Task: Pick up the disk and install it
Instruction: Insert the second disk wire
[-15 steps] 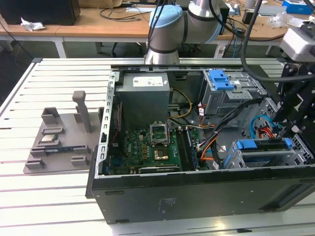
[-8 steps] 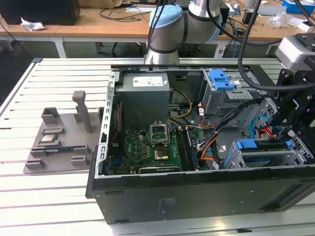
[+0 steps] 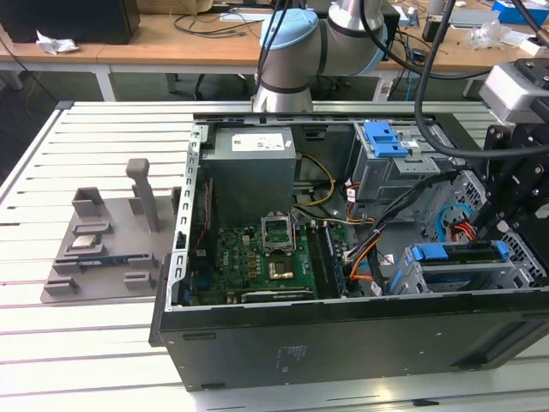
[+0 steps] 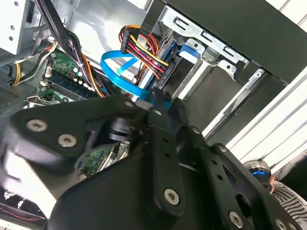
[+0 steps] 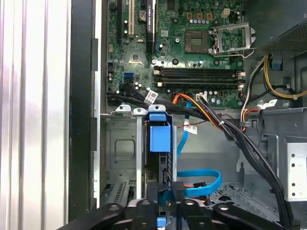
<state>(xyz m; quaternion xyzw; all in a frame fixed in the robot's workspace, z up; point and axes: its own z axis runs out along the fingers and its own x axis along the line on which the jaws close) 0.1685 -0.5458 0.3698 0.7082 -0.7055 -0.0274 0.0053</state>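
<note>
The computer case (image 3: 343, 343) is black outside, its motherboard (image 3: 257, 266) green. Blue carrier rails (image 3: 455, 251) top the disk (image 5: 159, 139) in its silver-grey cage — a bright blue ribbon cable (image 5: 201, 184) beside orange, red and yellow wires (image 4: 144, 48). The bench (image 3: 86, 343) is pale, slatted grey; the end effector (image 4: 158, 158) is matte black.
</note>
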